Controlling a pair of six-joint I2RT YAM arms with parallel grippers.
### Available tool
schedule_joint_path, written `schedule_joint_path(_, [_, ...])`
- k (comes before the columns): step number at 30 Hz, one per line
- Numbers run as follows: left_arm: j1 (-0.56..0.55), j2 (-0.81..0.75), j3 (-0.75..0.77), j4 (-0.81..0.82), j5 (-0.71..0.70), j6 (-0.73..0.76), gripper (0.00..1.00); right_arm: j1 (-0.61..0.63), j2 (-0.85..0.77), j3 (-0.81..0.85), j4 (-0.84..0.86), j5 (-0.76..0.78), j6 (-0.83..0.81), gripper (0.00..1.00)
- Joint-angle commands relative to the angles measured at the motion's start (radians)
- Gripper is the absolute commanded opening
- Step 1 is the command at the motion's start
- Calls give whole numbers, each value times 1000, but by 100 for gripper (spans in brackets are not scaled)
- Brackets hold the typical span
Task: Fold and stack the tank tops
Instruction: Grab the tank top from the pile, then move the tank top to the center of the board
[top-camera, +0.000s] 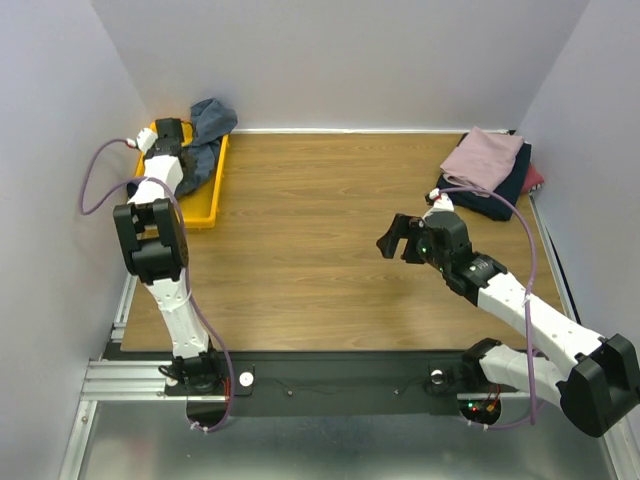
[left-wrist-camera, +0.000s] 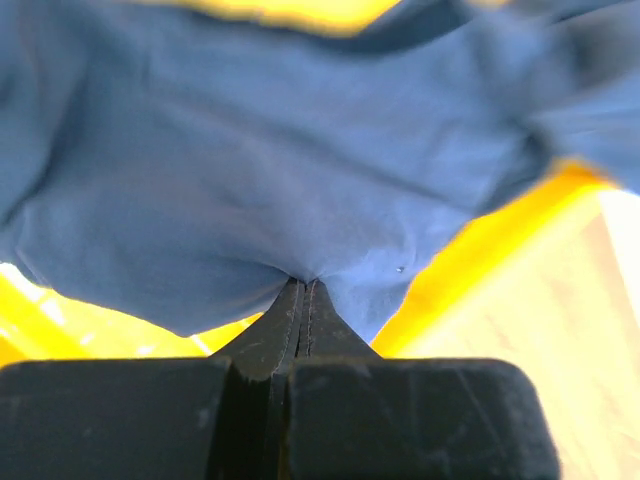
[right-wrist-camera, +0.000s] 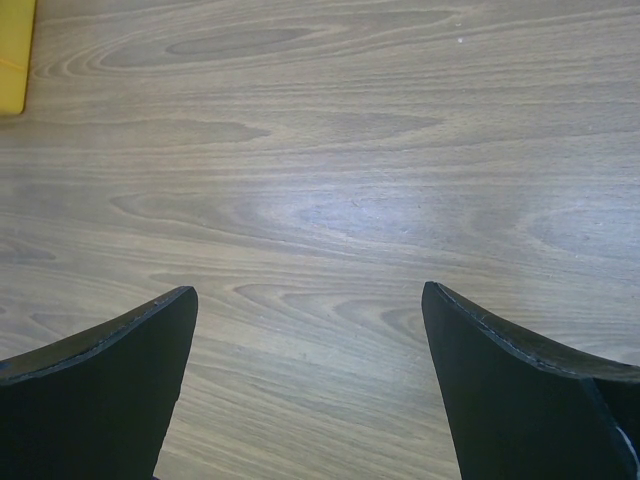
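Note:
A slate-blue tank top (top-camera: 205, 135) hangs crumpled over the yellow tray (top-camera: 203, 205) at the far left. My left gripper (top-camera: 178, 135) is shut on its cloth; in the left wrist view the closed fingertips (left-wrist-camera: 303, 290) pinch a fold of the blue tank top (left-wrist-camera: 250, 180) above the tray. At the far right lies a stack with a folded mauve-pink top (top-camera: 484, 158) over a navy one (top-camera: 500, 195) and a maroon one (top-camera: 534, 178) peeking out. My right gripper (top-camera: 397, 237) is open and empty above bare wood, its fingers (right-wrist-camera: 120, 380) wide apart.
The wooden table (top-camera: 330, 220) fills the middle. Grey walls close in on the left, back and right. A corner of the yellow tray (right-wrist-camera: 15, 55) shows at the top left of the right wrist view. Cables loop off both arms.

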Motion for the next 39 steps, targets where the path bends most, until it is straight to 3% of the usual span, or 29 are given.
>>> schedule_joint_path(1, [-3, -196, 126, 3, -33, 61, 0, -2, -4, 41, 19, -12, -13, 100])
schedule_joint_path(5, [-56, -273, 221, -7, -36, 151, 0, -2, 14, 77, 19, 3, -12, 100])
schedule_joint_path(13, [-334, -360, 523, -100, -129, 341, 0, -2, 66, 156, 25, 98, -13, 100])
schedule_joint_path(21, [-654, -536, 494, -62, -160, 440, 0, -2, 63, 212, 35, 182, -39, 100])
schedule_joint_path(23, [-698, -570, 453, -53, -152, 441, 0, -2, 59, 216, 36, 190, -41, 100])
schedule_joint_path(28, [-698, -693, 178, 36, -149, 403, 0, -2, 57, 196, 42, 202, -26, 100])
schedule_joint_path(31, [-658, -682, 13, 64, -80, 336, 0, -2, 75, 166, 47, 201, -7, 100])
schedule_joint_path(36, [-552, -609, -288, 252, 90, 196, 0, -2, 77, 42, 87, 169, 34, 100])
schedule_joint_path(37, [-523, -583, -345, 272, 131, 170, 3, -2, 75, 23, 93, 154, 42, 100])
schedule_joint_path(39, [-463, -499, -376, 315, 244, 128, 18, -2, 71, -8, 104, 134, 62, 100])
